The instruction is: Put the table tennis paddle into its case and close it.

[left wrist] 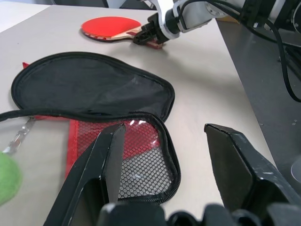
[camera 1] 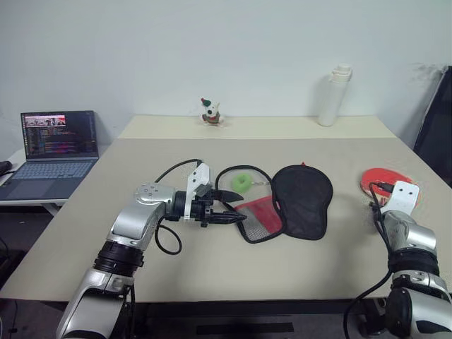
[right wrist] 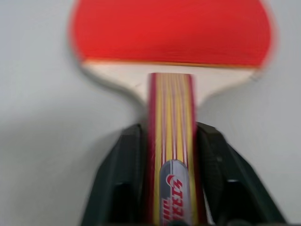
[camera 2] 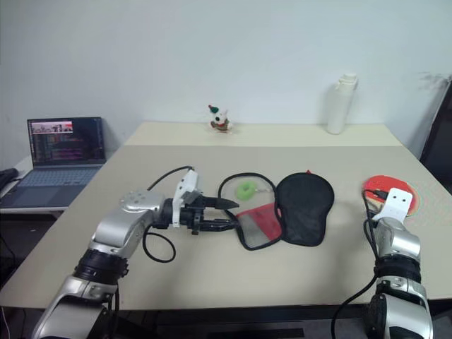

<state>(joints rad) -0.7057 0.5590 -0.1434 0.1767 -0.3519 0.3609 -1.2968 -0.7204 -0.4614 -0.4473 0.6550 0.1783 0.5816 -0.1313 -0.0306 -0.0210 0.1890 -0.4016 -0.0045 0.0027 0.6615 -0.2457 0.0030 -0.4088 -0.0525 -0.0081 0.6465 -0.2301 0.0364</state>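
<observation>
Lying partly hidden behind the right gripper, the red rubber-faced wooden-handled paddle is clamped by its handle; the left gripper is held agape over the black-and-red mesh zip case

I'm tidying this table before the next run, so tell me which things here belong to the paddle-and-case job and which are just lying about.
Part of the job:
- round red rubber-faced paddle with striped wooden handle, clamped by the right gripper
- unzipped black and red soft case with green pompom pull, by the open left gripper

Just lying about:
- white bottle
- small figurine
- open laptop on the side table
</observation>
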